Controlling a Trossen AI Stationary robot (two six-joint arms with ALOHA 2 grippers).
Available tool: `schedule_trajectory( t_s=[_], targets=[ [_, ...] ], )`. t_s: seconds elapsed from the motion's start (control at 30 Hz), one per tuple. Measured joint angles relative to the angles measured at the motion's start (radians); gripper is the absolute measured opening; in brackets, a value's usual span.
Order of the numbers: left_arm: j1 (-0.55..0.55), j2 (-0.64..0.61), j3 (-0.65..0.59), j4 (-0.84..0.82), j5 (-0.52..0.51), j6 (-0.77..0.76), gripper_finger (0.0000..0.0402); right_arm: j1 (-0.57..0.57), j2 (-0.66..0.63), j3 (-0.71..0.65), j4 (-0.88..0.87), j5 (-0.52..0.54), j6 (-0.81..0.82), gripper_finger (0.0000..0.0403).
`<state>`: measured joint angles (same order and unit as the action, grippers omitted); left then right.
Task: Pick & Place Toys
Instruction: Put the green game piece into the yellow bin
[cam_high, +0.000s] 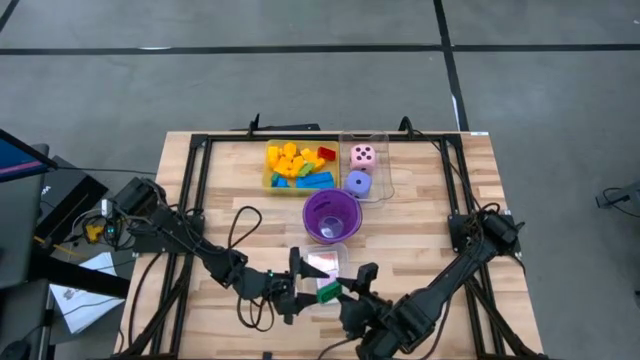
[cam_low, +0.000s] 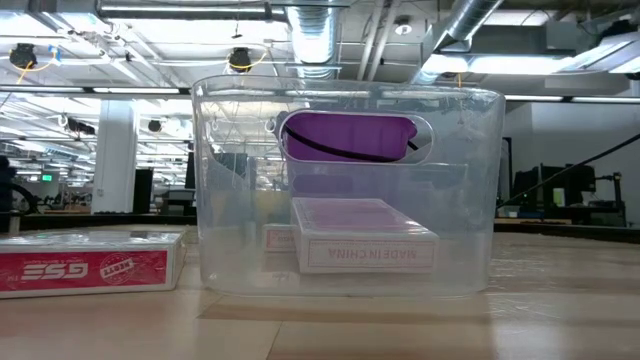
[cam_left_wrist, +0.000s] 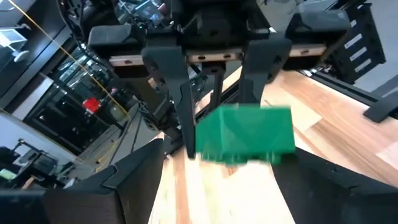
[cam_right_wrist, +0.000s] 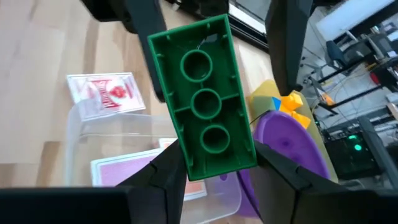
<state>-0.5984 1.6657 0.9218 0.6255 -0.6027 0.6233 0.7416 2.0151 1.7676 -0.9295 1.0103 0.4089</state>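
Note:
A green brick (cam_high: 328, 292), one of the toys, hangs in the air near the table's front edge with my right gripper (cam_high: 352, 292) shut on it. Its hollow underside (cam_right_wrist: 205, 99) faces the right wrist camera. My left gripper (cam_high: 300, 288) comes from the left and stands open, its fingers (cam_left_wrist: 140, 180) on either side of the brick's far end (cam_left_wrist: 245, 134). Whether one of them touches it, I cannot tell. More toy bricks lie in a yellow tray (cam_high: 298, 166). A pink die (cam_high: 362, 155) and a purple die (cam_high: 358, 183) sit in a clear tray. My right gripper pinches the brick's two long sides at its near end (cam_right_wrist: 214, 155) between its two fingers. The fingers come from the table's near right, slanting slightly down, and lie along the brick. The brick juts out beyond the fingertips, lifted clear of the table.
A purple cup (cam_high: 331, 217) stands mid-table. Just behind the grippers stands a clear container (cam_low: 345, 190) with a card pack (cam_low: 365, 245) inside. Another red card pack (cam_low: 90, 262) lies flat on the table beside it. The table's frame rails (cam_high: 200, 190) run along both sides.

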Motion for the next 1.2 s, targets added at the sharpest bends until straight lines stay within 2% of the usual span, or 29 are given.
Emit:
schedule_trajectory(
  t_s=[0.37, 0.53, 0.7, 0.97, 1.2],
  targets=[
    [0.0, 0.0, 0.0, 0.004, 0.007, 0.027, 0.0285, 0.001, 0.0, 0.0, -0.002, 0.011, 0.002, 0.0141],
    [0.0, 0.0, 0.0, 0.004, 0.074, 0.026, 0.0285, 0.0, 0.0, 0.0, -0.002, 0.011, 0.002, 0.0141],
    [0.0, 0.0, 0.0, 0.01, 0.08, 0.027, 0.0279, -0.005, 0.0, 0.0, -0.004, 0.011, 0.007, 0.0141],
    [0.0, 0.0, -0.001, 0.028, 0.08, 0.027, 0.0237, -0.011, 0.0, 0.0, -0.004, 0.011, 0.01, 0.0141],
    [0.005, 0.0, -0.001, 0.027, 0.08, 0.027, 0.0173, -0.011, 0.0, 0.0, -0.003, 0.013, 0.014, 0.0141]
  ],
)
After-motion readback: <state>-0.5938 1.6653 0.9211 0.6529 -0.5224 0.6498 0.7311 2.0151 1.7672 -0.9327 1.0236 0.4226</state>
